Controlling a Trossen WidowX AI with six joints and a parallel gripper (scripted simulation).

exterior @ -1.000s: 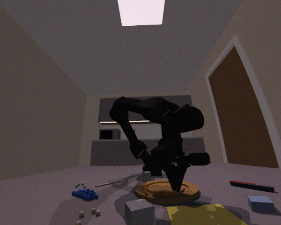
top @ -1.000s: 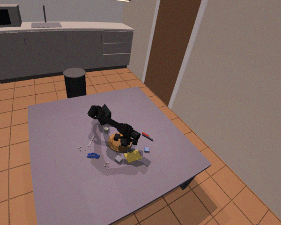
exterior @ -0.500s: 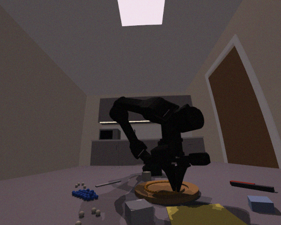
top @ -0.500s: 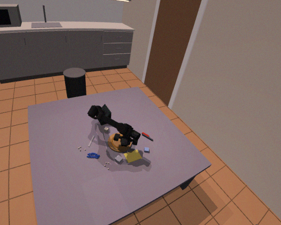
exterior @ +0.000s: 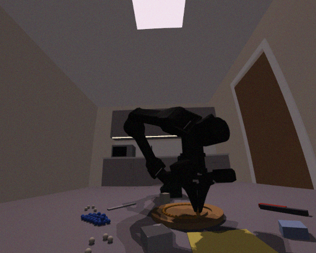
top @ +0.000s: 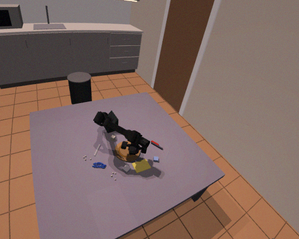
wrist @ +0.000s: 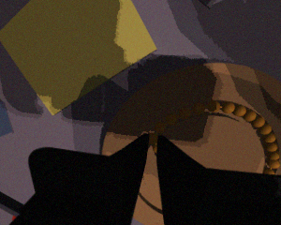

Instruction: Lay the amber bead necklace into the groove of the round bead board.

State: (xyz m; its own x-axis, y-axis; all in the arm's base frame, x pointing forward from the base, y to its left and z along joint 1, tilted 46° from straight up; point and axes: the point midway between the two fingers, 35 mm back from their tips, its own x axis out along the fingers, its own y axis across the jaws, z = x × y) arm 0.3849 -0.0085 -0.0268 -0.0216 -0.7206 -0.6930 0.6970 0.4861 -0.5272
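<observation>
The round wooden bead board (exterior: 218, 215) (wrist: 122, 142) lies under my gripper. The amber bead necklace (exterior: 165, 213) (wrist: 270, 137) follows the board's ring groove along the right and upper side in the wrist view, and its beads run in shadow up to my fingertips. My gripper (exterior: 198, 211) (wrist: 153, 140) points down, low over the board, and is shut on the amber bead necklace, with a bit of amber showing between the tips. At the lower left of the ring in the wrist view a dark groove arc shows without beads. My fingers hide part of the ring.
A yellow sheet (top: 141, 166) (wrist: 75, 47) and a grey block (top: 126, 168) (exterior: 156, 236) lie by the board. A blue block (top: 155, 159), a red-and-black pen (top: 156, 144), a beige block (top: 113, 136), a pale stick (top: 97, 150), blue beads (top: 99, 165) and small white beads surround it.
</observation>
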